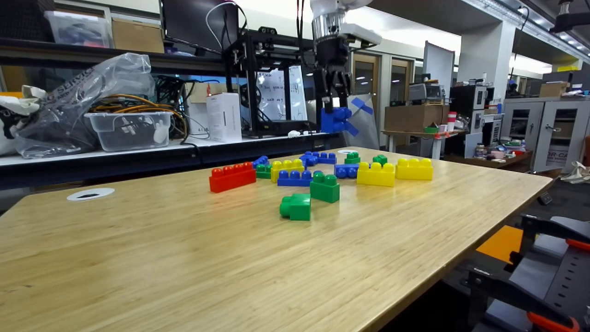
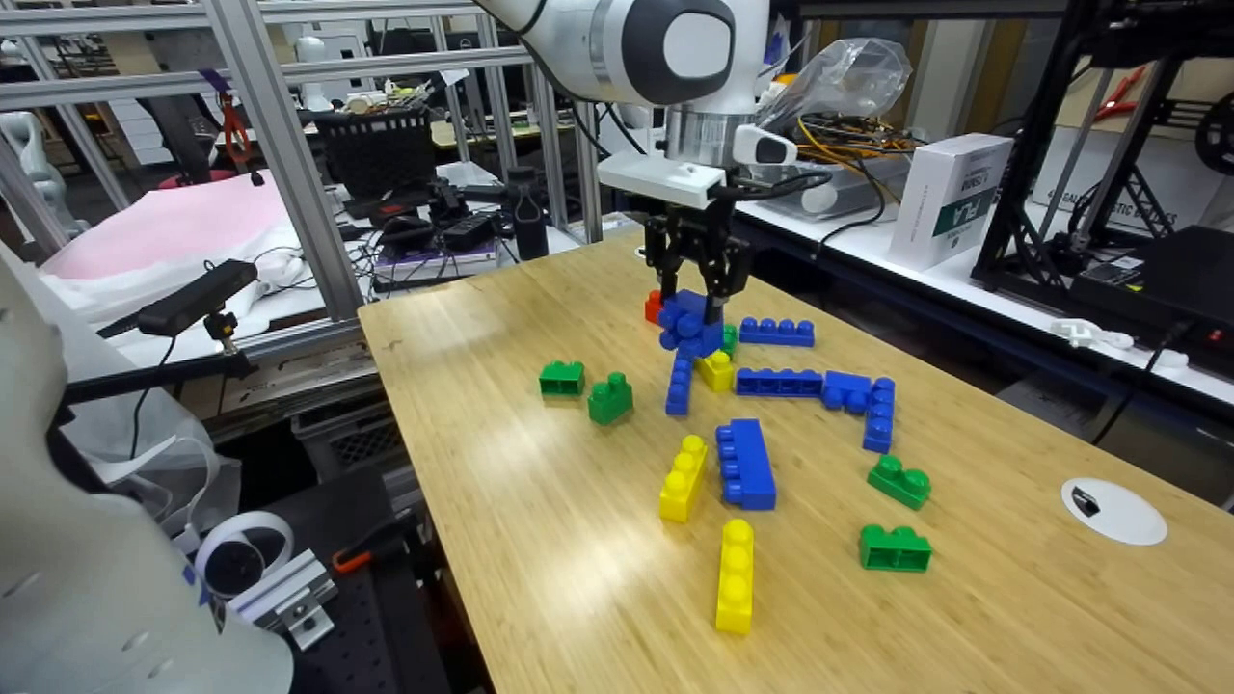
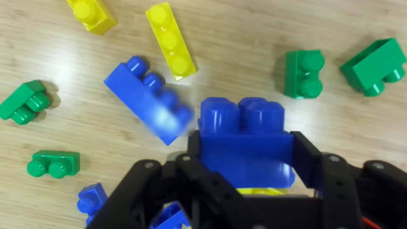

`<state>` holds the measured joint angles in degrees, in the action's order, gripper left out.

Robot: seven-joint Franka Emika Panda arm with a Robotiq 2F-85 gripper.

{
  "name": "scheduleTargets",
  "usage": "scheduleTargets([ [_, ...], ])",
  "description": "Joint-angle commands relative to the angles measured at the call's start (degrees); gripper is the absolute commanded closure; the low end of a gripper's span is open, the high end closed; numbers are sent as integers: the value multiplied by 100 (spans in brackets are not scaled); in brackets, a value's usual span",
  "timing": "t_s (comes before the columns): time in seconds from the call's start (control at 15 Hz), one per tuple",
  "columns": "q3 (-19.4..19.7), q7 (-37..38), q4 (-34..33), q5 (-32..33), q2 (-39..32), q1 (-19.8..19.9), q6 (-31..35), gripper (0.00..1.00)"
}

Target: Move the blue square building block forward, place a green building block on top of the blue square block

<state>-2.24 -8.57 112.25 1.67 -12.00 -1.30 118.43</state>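
Note:
The blue square building block is held in the air above the table. It also shows in an exterior view and in the wrist view. My gripper is shut on it, one finger on each side; the gripper shows in both exterior views. The block's studs point sideways. A darker green building block stands studs up on the table, to the right of the held block in the wrist view. It shows in both exterior views, apart from the gripper.
A brighter green brick lies on its side near the darker one. Blue bricks, yellow bricks, a red brick and other green bricks are spread over the table. A shelf with a printer stands behind.

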Motion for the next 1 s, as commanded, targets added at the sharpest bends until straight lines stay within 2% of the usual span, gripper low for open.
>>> scheduleTargets([
  [0.0, -91, -574, 632, -108, 601, 21, -235, 56],
  [0.47, -95, -1132, 1263, -156, 1237, -89, -836, 56],
  [0.93, -152, -994, 1365, 30, 918, -241, -1301, 56],
])
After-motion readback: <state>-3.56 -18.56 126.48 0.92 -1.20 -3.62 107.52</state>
